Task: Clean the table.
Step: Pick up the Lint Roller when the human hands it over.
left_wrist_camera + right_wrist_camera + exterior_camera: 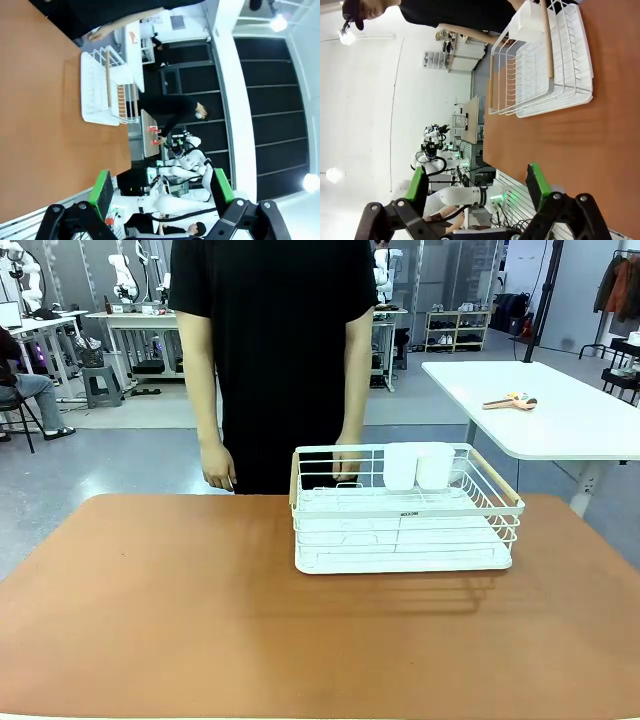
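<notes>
Front view across the terracotta tabletop (150,620), which spans the foreground with a white dish rack (400,540) standing on it toward the far edge and two white cups (418,465) tucked in the rack's back corner, seemingly parked within easy reach of the person (270,360) standing just behind, arms hanging. Wrist views show the left end effector (161,191) and right end effector (476,184) high off the surface, each spread wide and holding nothing, apparently poised to start.
</notes>
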